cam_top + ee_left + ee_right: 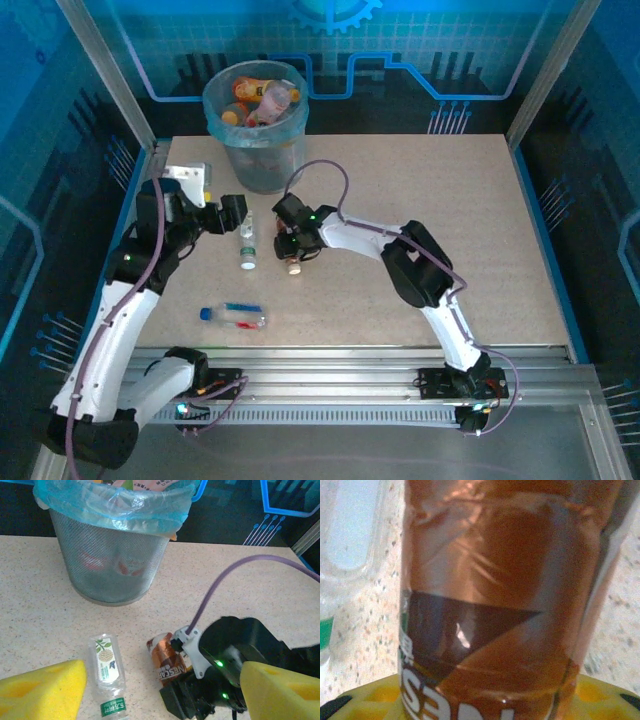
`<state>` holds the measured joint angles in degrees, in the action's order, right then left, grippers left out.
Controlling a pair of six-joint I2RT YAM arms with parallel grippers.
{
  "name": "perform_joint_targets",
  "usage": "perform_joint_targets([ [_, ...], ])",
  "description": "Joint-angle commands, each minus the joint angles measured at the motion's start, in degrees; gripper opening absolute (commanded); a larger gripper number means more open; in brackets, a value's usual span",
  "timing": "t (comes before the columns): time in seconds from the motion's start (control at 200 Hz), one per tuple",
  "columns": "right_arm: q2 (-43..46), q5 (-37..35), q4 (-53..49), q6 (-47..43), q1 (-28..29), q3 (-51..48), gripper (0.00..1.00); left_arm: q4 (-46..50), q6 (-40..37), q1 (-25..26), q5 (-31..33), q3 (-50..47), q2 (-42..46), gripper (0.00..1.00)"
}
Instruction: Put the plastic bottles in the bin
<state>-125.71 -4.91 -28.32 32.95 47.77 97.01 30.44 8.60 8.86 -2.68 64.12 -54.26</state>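
1. Three plastic bottles lie on the desk [420, 220] outside the bin [265, 165]: a brown-label bottle [294, 262], a green-label bottle [247, 246] and a blue-capped bottle [232, 316].
2. The right tool [293, 250] is clenched on the brown-label bottle, which lies on the desk. In the right wrist view its crinkled label sits against a yellow pad [370, 700].
3. The green-label bottle lies just beside the brown one, on its left and apart from it, with its cap toward the arms' bases.
4. The left tool [238, 215] is released. Its yellow pads [42, 690] stand wide apart and grip nothing. It hangs over the desk by the far end of the green-label bottle.
5. The bin stands at the far edge of the desk, beyond both tools. It is lined with a light-blue bag [110, 505] and holds a heap of bottles [255, 95].
6. The strip of desk between the bin and the two bottles is mostly bare.
7. A purple cable [335, 175] arches up from the right wrist, near the bin's right side.
8. The blue-capped bottle lies close to the near edge of the desk, well apart from both tools.
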Motion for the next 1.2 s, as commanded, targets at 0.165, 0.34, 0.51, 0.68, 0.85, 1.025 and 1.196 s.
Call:
perform_joint_targets([
  [0.165,19.71,7.11,14.98,-7.36,-0.13,-14.70,0.43,-0.21,12.31,0.10,-7.37,6.00,-5.38,0.85],
  [0.34,28.36,15.44,25.12,-11.40,0.20,-21.39,0.43,-4.91,17.32,0.10,-16.53,6.09,-8.89,0.85],
  [0.51,33.03,18.24,29.57,-15.31,1.37,-23.83,0.43,-8.76,19.25,0.38,-24.76,4.95,-10.79,0.85],
  [0.68,35.38,19.67,31.96,-15.15,2.22,-25.22,0.43,-8.04,19.23,1.33,-25.28,4.59,-11.25,0.81],
  [0.85,37.00,19.49,34.44,-14.34,2.59,-26.76,0.43,-6.38,17.69,2.42,-25.97,4.70,-11.41,0.79],
  [1.025,37.21,18.46,34.75,-14.22,2.68,-26.62,0.47,-5.82,17.23,3.18,-26.52,4.87,-11.57,0.65],
  [1.196,37.01,16.77,34.02,-14.87,2.59,-26.00,0.51,-5.50,17.81,3.13,-25.68,5.80,-11.33,0.55],
])
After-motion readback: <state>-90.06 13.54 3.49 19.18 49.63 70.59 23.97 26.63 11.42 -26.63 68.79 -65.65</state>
